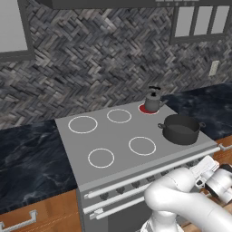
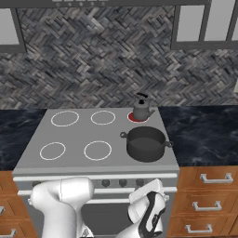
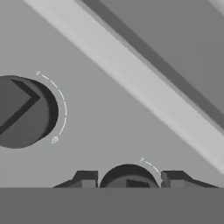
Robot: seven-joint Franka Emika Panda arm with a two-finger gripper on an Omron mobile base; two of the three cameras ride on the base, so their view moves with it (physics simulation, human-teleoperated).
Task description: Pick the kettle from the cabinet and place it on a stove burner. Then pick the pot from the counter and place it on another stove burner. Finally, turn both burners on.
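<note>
The small dark kettle [image 1: 152,101] stands upright on the back right burner [image 1: 144,108], which glows red; the same kettle [image 2: 141,110] is seen from the other side. The wide grey pot [image 1: 181,129] rests on the front right burner, also visible as pot [image 2: 146,143]. My gripper [image 3: 128,178] is low at the stove's front panel, below the pot. Its two fingertips [image 3: 86,178] close tightly on either side of a round dark knob [image 3: 128,174]. Wall cabinets are partly in view.
A second knob [image 3: 19,111] sits to the left of the gripped one in the hand view. A pale oven handle bar [image 3: 144,87] runs diagonally above. Black counter [image 1: 27,158] flanks the cooktop [image 1: 113,136]; brown drawers [image 2: 209,195] lie to the right.
</note>
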